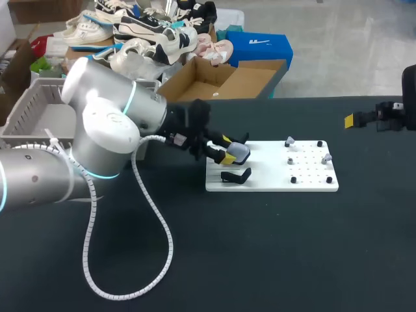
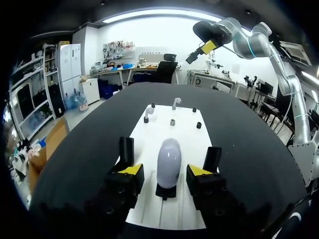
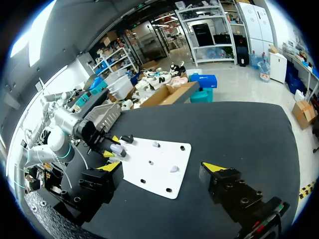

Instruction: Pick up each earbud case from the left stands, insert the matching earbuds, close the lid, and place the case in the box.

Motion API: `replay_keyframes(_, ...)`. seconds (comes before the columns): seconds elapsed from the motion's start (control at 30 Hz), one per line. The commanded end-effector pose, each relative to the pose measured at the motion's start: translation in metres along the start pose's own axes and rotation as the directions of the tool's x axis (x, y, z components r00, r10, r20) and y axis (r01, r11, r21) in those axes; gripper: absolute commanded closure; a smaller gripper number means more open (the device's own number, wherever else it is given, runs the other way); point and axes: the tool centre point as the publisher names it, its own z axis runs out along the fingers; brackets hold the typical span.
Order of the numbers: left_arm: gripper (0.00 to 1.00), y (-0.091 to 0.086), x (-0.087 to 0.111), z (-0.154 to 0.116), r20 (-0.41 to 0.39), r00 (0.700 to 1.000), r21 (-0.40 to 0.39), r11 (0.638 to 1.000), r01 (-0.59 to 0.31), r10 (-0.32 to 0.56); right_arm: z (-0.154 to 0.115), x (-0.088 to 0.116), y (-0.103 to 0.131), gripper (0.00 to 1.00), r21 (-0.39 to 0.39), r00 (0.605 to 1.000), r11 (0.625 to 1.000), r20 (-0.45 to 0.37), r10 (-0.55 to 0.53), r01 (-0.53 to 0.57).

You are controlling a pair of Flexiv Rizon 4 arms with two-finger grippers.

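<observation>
Earbud case (image 2: 169,162): pale grey, rounded, lid shut. It stands upright on a small black stand (image 2: 166,191) at the left end of the white board (image 1: 273,179).
Case vs. fingers: it sits in the gap between the two yellow-tipped fingers, with a strip of board visible on either side. No contact seen.
Left gripper (image 2: 165,170): fingers spread, one on each side of the case, low over the board.
Second stand (image 1: 235,176): black and bare, on the same end of the board, just beside the occupied one on the near side.
Earbuds (image 1: 290,140): two small grey pieces perched on pegs at the right end of the board, apart from each other and well apart from the case.
Pegs (image 1: 320,143): several short black ones around the earbuds.
Right gripper (image 3: 162,167): fingers wide apart, nothing between them. It hangs over the table's far right side, well clear of the board.
Table (image 1: 260,260): black top carrying the board.
Cable (image 1: 156,227): white coiled line from the left arm, looping across the tabletop.
</observation>
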Motion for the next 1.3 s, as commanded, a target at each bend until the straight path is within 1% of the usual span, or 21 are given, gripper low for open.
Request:
replay_keyframes(0.03, 0.51, 0.002, 0.000, 0.002, -0.004, 1.000, 0.003, 1.000, 0.004, -0.004, 0.001, 0.000, -0.002, 0.00, -0.007, 1.000, 1.000, 0.000, -0.002, 0.002)
replay_keyframes(0.43, 0.59, 0.000, -0.001, 0.002, -0.001, 1.000, 0.010, 1.000, 0.004, -0.004, 0.001, 0.000, -0.002, 0.00, -0.007, 1.000, 1.000, 0.000, -0.002, 0.002)
replay_keyframes(0.6, 0.70, -0.001, -0.001, 0.001, -0.001, 1.000, 0.012, 1.000, -0.001, 0.001, 0.001, 0.000, -0.002, 0.00, -0.007, 1.000, 1.000, 0.000, -0.002, 0.002)
replay_keyframes(0.73, 0.74, -0.001, 0.000, 0.001, -0.003, 1.000, 0.010, 1.000, 0.000, 0.000, 0.001, 0.000, -0.002, 0.00, -0.007, 1.000, 1.000, 0.000, -0.002, 0.002)
replay_keyframes(0.77, 0.78, -0.002, 0.000, 0.000, -0.003, 1.000, 0.011, 1.000, 0.000, 0.000, 0.001, 0.000, -0.002, 0.00, -0.007, 1.000, 1.000, 0.000, -0.002, 0.002)
replay_keyframes(0.83, 0.82, -0.002, 0.001, 0.000, -0.003, 1.000, 0.011, 1.000, -0.001, 0.001, 0.001, 0.000, -0.002, 0.00, -0.007, 1.000, 1.000, 0.000, -0.002, 0.002)
replay_keyframes(0.87, 0.86, -0.002, 0.001, 0.000, -0.003, 1.000, 0.010, 1.000, 0.000, 0.000, 0.001, 0.000, -0.002, 0.00, -0.007, 1.000, 1.000, 0.000, -0.002, 0.002)
replay_keyframes(0.9, 0.88, -0.002, 0.001, 0.000, -0.003, 1.000, 0.010, 1.000, 0.001, -0.001, 0.001, 0.000, -0.002, 0.00, -0.007, 1.000, 1.000, 0.000, -0.002, 0.002)
replay_keyframes(0.93, 1.00, -0.002, 0.000, 0.000, -0.002, 1.000, 0.010, 1.000, 0.003, -0.003, 0.001, 0.000, -0.002, 0.00, -0.007, 1.000, 1.000, 0.000, -0.002, 0.002)
replay_keyframes(1.1, 1.00, -0.002, -0.004, -0.003, 0.010, 1.000, 0.007, 1.000, 0.008, -0.008, 0.001, 0.000, -0.002, 0.00, -0.007, 1.000, 1.000, 0.000, -0.002, 0.002)
replay_keyframes(1.3, 1.00, 0.003, -0.018, -0.013, 0.033, 0.998, -0.020, 0.999, 0.045, -0.045, 0.001, 0.000, -0.002, 0.00, -0.007, 1.000, 1.000, 0.000, -0.002, 0.002)
